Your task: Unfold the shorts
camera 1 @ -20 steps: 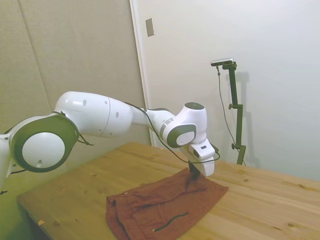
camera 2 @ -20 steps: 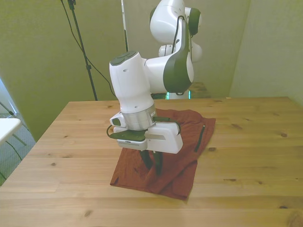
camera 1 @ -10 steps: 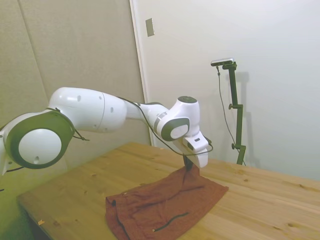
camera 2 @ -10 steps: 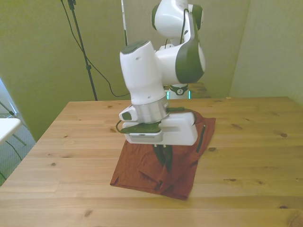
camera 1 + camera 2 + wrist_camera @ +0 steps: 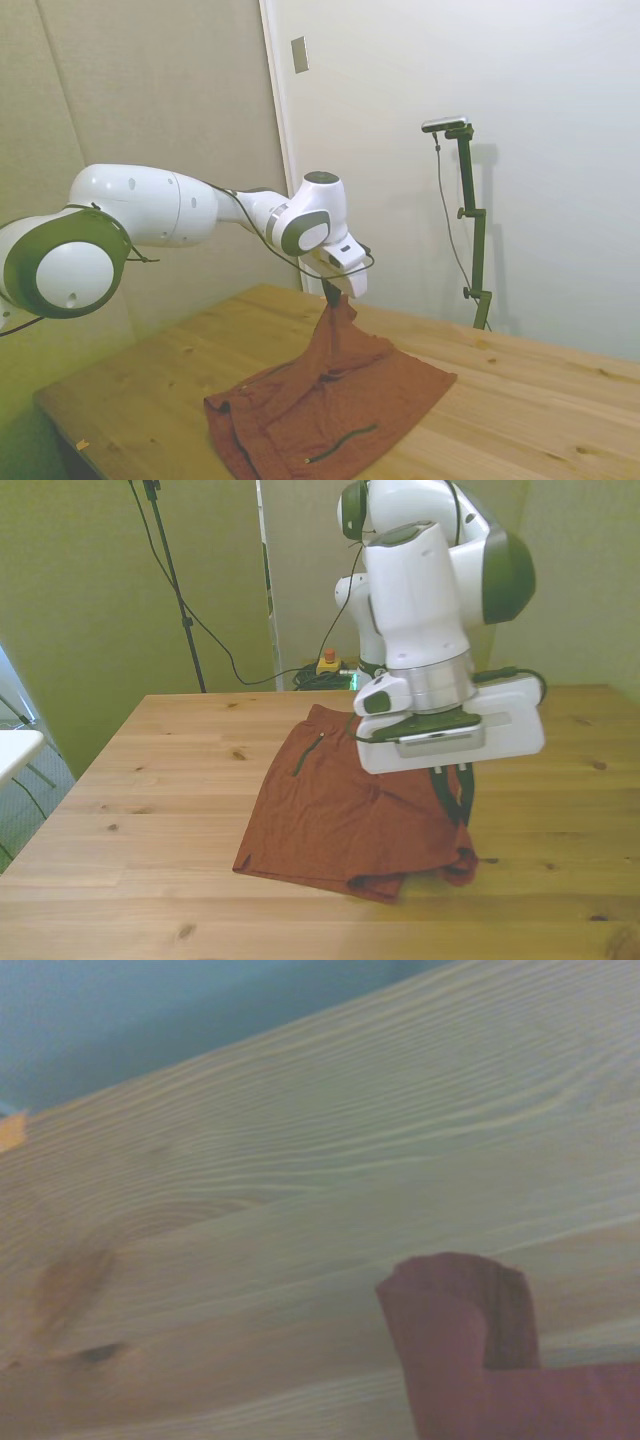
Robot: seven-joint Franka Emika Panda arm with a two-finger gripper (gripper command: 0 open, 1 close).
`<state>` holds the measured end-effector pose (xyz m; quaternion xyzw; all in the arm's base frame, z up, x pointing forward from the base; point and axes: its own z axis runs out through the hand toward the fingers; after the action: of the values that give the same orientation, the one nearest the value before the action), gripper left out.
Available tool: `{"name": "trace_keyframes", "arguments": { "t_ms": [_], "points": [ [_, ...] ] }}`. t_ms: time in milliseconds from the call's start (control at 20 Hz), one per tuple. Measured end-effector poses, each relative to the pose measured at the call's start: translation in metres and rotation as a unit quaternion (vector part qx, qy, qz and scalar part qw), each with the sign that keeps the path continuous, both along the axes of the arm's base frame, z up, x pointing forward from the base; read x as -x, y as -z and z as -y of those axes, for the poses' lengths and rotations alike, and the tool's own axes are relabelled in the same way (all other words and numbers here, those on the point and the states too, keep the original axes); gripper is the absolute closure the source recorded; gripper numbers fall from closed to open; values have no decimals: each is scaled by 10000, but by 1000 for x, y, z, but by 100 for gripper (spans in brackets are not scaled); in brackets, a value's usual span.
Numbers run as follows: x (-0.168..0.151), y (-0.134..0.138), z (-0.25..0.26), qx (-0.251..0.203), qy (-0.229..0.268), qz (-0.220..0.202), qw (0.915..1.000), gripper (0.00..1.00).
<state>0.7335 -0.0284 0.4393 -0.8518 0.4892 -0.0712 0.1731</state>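
Above the table, the fingers pinch the shorts up, the pinched edge partly hidden.

The shorts are rust-red soft cloth, wrinkled, lying mostly spread on the wooden table in the lower middle of the side view. One part is drawn up into a peak toward the frame's centre, the rest draping down from it. A dark zipper line runs near the lower edge. In the front view the shorts lie centre-frame, their lower right edge bunched.
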Motion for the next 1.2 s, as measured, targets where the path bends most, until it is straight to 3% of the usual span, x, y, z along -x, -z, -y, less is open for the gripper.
{"name": "trace_keyframes", "arguments": {
  "t_ms": [250,300,550,750,1050,1200],
  "points": [
    [-13,15,-62,41,-394,-102,9992,100],
    [-15,20,-75,34,-485,-140,9987,0],
    [-11,44,-127,217,-1014,-453,9936,0],
    [-8,44,-147,395,-1202,-393,9912,0],
    [-14,30,-132,631,-1029,-130,9926,0],
    [-2,25,-106,1259,-655,-205,9897,0]
  ]
}}
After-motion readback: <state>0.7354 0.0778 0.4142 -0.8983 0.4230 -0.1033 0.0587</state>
